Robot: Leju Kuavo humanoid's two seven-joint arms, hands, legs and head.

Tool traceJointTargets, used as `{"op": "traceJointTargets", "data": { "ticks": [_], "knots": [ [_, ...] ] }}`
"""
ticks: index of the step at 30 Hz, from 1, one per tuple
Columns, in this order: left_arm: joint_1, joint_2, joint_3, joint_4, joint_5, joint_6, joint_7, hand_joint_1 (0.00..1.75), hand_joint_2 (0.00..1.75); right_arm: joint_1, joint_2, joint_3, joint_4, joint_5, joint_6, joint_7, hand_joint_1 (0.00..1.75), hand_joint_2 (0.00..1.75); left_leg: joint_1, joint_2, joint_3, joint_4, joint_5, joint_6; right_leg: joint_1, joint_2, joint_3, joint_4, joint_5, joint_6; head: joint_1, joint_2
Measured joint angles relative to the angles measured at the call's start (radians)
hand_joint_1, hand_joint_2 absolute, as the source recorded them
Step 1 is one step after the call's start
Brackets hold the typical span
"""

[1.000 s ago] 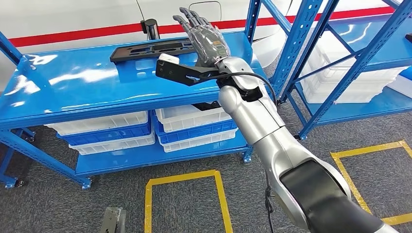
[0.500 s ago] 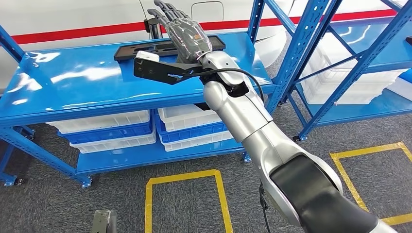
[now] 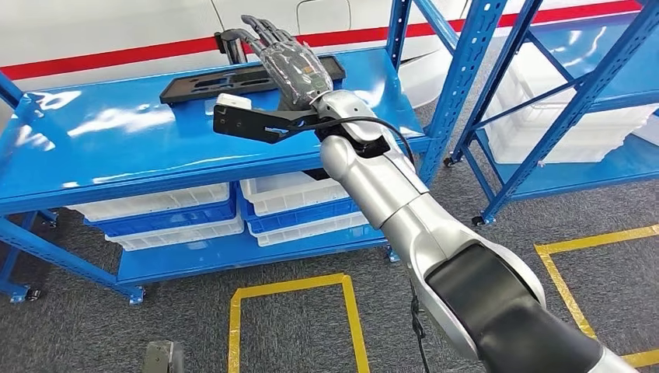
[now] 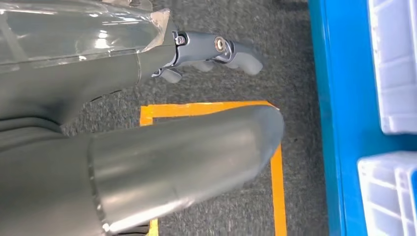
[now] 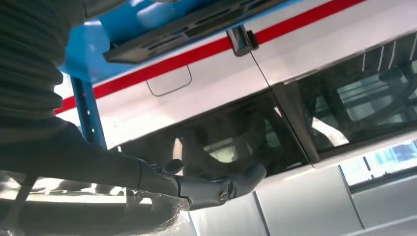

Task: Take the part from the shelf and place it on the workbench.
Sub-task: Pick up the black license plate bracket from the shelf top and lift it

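A long flat black part (image 3: pixel 203 82) with cut-outs lies on the top of the blue shelf (image 3: pixel 116 148), near its back edge. My right hand (image 3: pixel 289 64) hovers above the part's right half with fingers stretched out and apart, holding nothing; I cannot tell whether it touches the part. The right wrist view has the part (image 5: pixel 196 23) at its top edge, away from the outstretched fingers (image 5: pixel 223 189). My left hand (image 4: pixel 211 51) hangs over the grey carpet, loosely spread and holding nothing.
A chrome post (image 3: pixel 231 43) stands just behind the part. White bins (image 3: pixel 186 203) fill the lower shelf level. A second blue rack (image 3: pixel 544 85) with white bins stands at the right. Yellow tape squares (image 3: pixel 287 284) mark the carpet.
My right arm has swung left, carrying the hand from the part's right end to over its right half. The whole view has also shifted slightly.
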Motion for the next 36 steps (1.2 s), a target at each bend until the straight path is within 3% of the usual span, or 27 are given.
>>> {"op": "traceJointTargets", "data": {
  "ticks": [1,3,4,5,6,7,9,11,13,15,16,18,20,21,22,24,26,30,32,34,35,36],
  "knots": [
    [-0.001,0.0,0.001,0.0,0.0,0.0,0.0,0.0,0.0,-0.001,0.003,0.0,0.002,0.0,0.0,-0.001,0.0,1.75,0.001,-0.012,-0.025,0.047,-0.022,-0.001,0.0,0.004,0.005,-0.001,-0.003,-0.007,-0.001,0.0],
    [0.001,0.001,0.004,0.0,0.0,0.0,0.0,0.0,0.0,-0.002,0.005,0.001,0.008,0.0,0.0,-0.003,0.0,1.75,-0.001,-0.031,-0.109,0.189,-0.069,0.001,0.007,0.012,0.012,-0.001,-0.009,-0.019,-0.002,0.0],
    [0.002,0.001,0.005,0.0,0.0,0.0,0.0,0.0,0.0,-0.001,0.006,0.002,0.013,-0.001,-0.001,-0.004,0.0,1.75,-0.002,-0.035,-0.151,0.248,-0.079,0.004,0.011,0.017,0.015,0.0,-0.012,-0.023,-0.003,0.0],
    [0.004,0.002,0.006,0.0,0.0,0.0,0.0,0.0,0.0,0.0,0.007,0.002,0.018,-0.002,-0.002,-0.007,0.0,1.75,-0.004,-0.036,-0.181,0.277,-0.07,0.009,0.016,0.023,0.019,0.0,-0.015,-0.027,-0.003,0.0],
    [0.005,0.003,0.007,0.0,0.0,0.0,0.0,0.0,0.0,0.0,0.008,0.002,0.023,-0.004,-0.004,-0.009,0.0,1.75,-0.007,-0.037,-0.191,0.263,-0.038,0.017,0.021,0.029,0.024,0.0,-0.019,-0.032,-0.003,0.0],
    [0.006,0.003,0.007,0.0,0.0,0.0,0.0,0.0,0.0,-0.002,0.01,0.003,0.028,-0.006,-0.007,-0.011,0.0,1.75,-0.011,-0.039,-0.181,0.212,0.009,0.027,0.025,0.034,0.031,0.0,-0.022,-0.036,-0.003,0.0],
    [0.006,0.006,0.008,0.0,0.0,0.0,0.0,0.0,0.0,-0.006,0.014,0.003,0.037,-0.009,-0.012,-0.015,0.0,1.75,-0.021,-0.051,-0.139,0.09,0.091,0.052,0.031,0.042,0.041,-0.002,-0.029,-0.042,-0.002,0.0],
    [0.004,0.009,0.008,0.001,0.001,0.0,0.0,0.0,0.0,-0.01,0.017,0.004,0.045,-0.012,-0.015,-0.017,0.0,1.75,-0.031,-0.059,-0.111,0.029,0.11,0.068,0.03,0.047,0.041,-0.004,-0.031,-0.04,-0.003,0.0],
    [0.002,0.008,0.009,0.0,0.002,0.0,0.0,0.0,0.0,-0.013,0.018,0.004,0.051,-0.012,-0.017,-0.018,0.0,1.75,-0.033,-0.054,-0.098,0.005,0.104,0.072,0.031,0.049,0.037,-0.008,-0.031,-0.032,-0.005,0.0],
    [0.001,0.008,0.009,0.0,0.002,0.0,0.0,0.0,0.0,-0.016,0.018,0.004,0.054,-0.012,-0.018,-0.018,0.0,1.75,-0.028,-0.048,-0.08,-0.023,0.105,0.071,0.034,0.038,0.026,0.01,-0.042,-0.024,-0.004,0.0],
    [0.001,0.006,0.009,0.0,0.002,0.0,0.0,0.0,0.0,-0.019,0.018,0.004,0.055,-0.012,-0.019,-0.019,0.0,1.75,-0.024,-0.046,-0.071,-0.034,0.107,0.07,0.035,0.03,0.009,0.045,-0.058,-0.022,-0.003,0.0],
    [0.001,0.004,0.01,0.0,0.002,-0.001,0.0,0.0,0.0,-0.022,0.018,0.005,0.06,-0.012,-0.019,-0.019,0.0,1.75,-0.024,-0.044,-0.064,-0.039,0.106,0.069,0.03,0.018,-0.056,0.168,-0.098,-0.021,-0.001,0.0],
    [0.002,0.003,0.01,0.0,0.002,-0.001,0.0,0.0,0.0,-0.02,0.016,0.006,0.067,-0.012,-0.019,-0.019,0.0,1.75,-0.024,-0.042,-0.061,-0.039,0.103,0.067,0.026,0.014,-0.111,0.254,-0.113,-0.014,-0.001,0.0],
    [0.003,0.003,0.01,0.0,0.002,-0.001,0.0,0.0,0.0,-0.019,0.015,0.006,0.07,-0.012,-0.019,-0.019,0.0,1.75,-0.024,-0.042,-0.059,-0.038,0.1,0.065,0.022,0.012,-0.113,0.244,-0.099,-0.006,-0.001,0.0],
    [0.003,0.003,0.01,0.0,0.002,-0.001,0.0,0.0,0.0,-0.018,0.014,0.007,0.073,-0.012,-0.019,-0.019,0.0,1.75,-0.023,-0.042,-0.056,-0.037,0.097,0.062,0.019,0.009,-0.094,0.195,-0.072,0.003,0.0,0.0],
    [0.004,0.003,0.01,0.0,0.002,-0.001,0.0,0.0,0.0,-0.02,0.014,0.008,0.074,-0.012,-0.019,-0.019,0.0,1.75,-0.025,-0.042,-0.049,-0.033,0.087,0.052,0.016,0.0,-0.029,0.055,-0.013,0.014,-0.001,0.0],
    [0.003,0.003,0.01,0.0,0.002,-0.001,0.0,0.0,0.0,-0.023,0.015,0.011,0.075,-0.012,-0.02,-0.019,0.0,1.75,-0.026,-0.041,-0.048,-0.028,0.08,0.042,0.017,-0.002,0.007,-0.017,0.011,0.008,-0.001,0.0],
    [0.002,0.002,0.01,0.0,0.002,-0.005,0.0,0.0,0.0,-0.027,0.018,0.012,0.08,-0.012,-0.022,-0.019,0.0,1.75,-0.021,-0.039,-0.056,-0.009,0.06,0.029,0.014,0.006,0.014,-0.022,0.008,-0.016,-0.002,0.0],
    [0.002,0.002,0.01,0.0,0.001,-0.01,0.0,0.0,0.0,-0.032,0.022,0.013,0.082,-0.012,-0.023,-0.019,0.0,1.75,-0.018,-0.04,-0.1,0.08,0.015,0.02,0.009,0.008,0.021,-0.024,0.004,-0.027,-0.003,0.0],
    [0.003,0.001,0.01,0.001,0.0,-0.013,0.0,0.0,0.0,-0.034,0.023,0.014,0.087,-0.012,-0.023,-0.018,0.0,1.75,-0.017,-0.041,-0.175,0.216,-0.033,0.016,0.012,0.009,0.026,-0.023,-0.001,-0.035,-0.003,0.0],
    [0.004,0.001,0.01,0.001,0.0,-0.015,0.0,0.0,0.0,-0.033,0.023,0.015,0.09,-0.012,-0.023,-0.018,0.0,1.75,-0.017,-0.041,-0.205,0.26,-0.038,0.016,0.013,0.01,0.028,-0.023,-0.004,-0.038,-0.003,0.0],
    [0.005,0.001,0.01,0.001,0.0,-0.016,-0.001,0.0,0.0,-0.033,0.023,0.015,0.093,-0.012,-0.023,-0.018,0.0,1.75,-0.017,-0.041,-0.218,0.268,-0.026,0.017,0.014,0.012,0.031,-0.023,-0.007,-0.041,-0.003,0.0]
  ]
}}
